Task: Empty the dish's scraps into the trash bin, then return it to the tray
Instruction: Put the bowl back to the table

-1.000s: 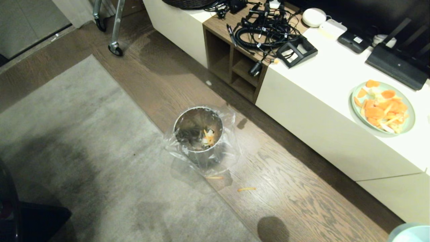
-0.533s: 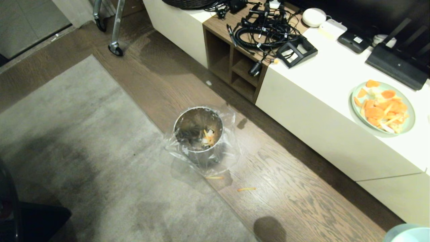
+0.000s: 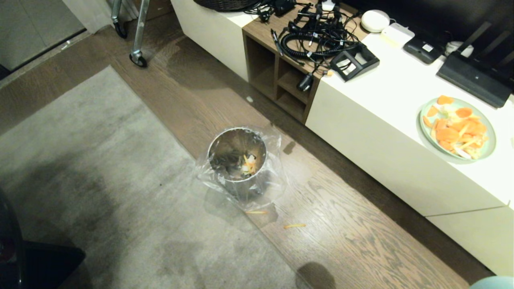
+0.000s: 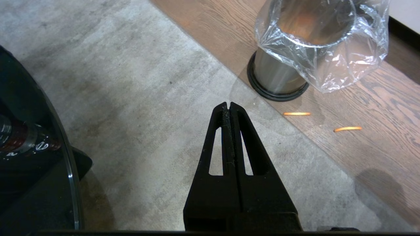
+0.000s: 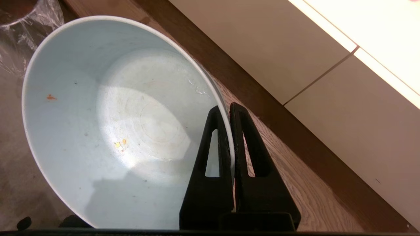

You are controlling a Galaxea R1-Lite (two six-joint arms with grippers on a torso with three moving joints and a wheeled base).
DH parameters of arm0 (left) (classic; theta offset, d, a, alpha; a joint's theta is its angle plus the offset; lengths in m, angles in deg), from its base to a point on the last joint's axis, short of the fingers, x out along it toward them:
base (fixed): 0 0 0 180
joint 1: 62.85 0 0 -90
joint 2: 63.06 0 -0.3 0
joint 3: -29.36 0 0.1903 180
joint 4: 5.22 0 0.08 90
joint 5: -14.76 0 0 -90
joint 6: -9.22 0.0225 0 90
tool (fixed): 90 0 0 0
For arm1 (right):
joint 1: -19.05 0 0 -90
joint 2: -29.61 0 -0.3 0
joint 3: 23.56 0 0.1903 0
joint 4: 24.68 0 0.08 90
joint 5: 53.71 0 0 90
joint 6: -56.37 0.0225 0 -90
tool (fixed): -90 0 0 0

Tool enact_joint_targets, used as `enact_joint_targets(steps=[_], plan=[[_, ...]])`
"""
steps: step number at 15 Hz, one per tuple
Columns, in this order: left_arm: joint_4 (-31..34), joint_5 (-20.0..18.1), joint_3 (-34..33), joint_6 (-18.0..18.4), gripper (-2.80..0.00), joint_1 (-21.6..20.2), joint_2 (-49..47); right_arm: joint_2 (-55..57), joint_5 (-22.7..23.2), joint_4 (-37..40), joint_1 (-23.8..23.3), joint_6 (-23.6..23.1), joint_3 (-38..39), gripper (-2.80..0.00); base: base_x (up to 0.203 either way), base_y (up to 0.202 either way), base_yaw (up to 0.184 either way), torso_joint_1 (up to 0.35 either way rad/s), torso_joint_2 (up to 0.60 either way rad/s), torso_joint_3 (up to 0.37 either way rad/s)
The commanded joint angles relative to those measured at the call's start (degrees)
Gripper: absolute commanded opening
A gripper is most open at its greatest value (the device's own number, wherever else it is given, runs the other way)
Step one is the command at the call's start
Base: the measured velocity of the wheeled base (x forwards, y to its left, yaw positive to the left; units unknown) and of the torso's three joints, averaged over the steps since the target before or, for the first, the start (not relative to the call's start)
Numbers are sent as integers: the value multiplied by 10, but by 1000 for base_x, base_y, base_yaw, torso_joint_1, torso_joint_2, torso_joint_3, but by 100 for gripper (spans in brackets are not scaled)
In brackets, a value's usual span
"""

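The white dish [image 5: 115, 124] is almost bare inside, with only a few orange and yellow specks. My right gripper [image 5: 227, 109] is shut on its rim, one finger inside and one outside. Only a sliver of the dish [image 3: 493, 282] shows at the head view's bottom right corner. The steel trash bin [image 3: 237, 160] with its clear liner stands on the wood floor, with scraps [image 3: 249, 163] lying inside it. Two orange strips [image 3: 294, 226] lie on the floor in front of the trash bin [image 4: 279, 75]. My left gripper [image 4: 228, 105] hangs shut and empty over the rug. The tray is out of view.
A white cabinet [image 3: 385, 132] runs along the right and carries a green plate [image 3: 488, 150] heaped with orange pieces. Cables and black devices [image 3: 321, 32] clutter its far end. A grey rug [image 3: 100, 180] covers the left floor, and a dark glass table edge [image 4: 70, 183] is at my left.
The dish's edge has slid lower in the head view's bottom right corner, and its shadow on the floor has shifted left. The bin and floor strips have stayed put.
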Motion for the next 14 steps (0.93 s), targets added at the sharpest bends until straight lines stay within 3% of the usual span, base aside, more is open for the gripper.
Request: enact_joint_targets(steps=[1, 14], plan=[[0, 0, 0, 0, -280, 0, 0, -13, 0, -1, 1, 1, 1, -280, 0, 0, 0, 0, 0, 0], [0, 0, 0, 0, -280, 0, 0, -13, 0, -1, 1, 1, 1, -280, 0, 0, 0, 0, 0, 0]])
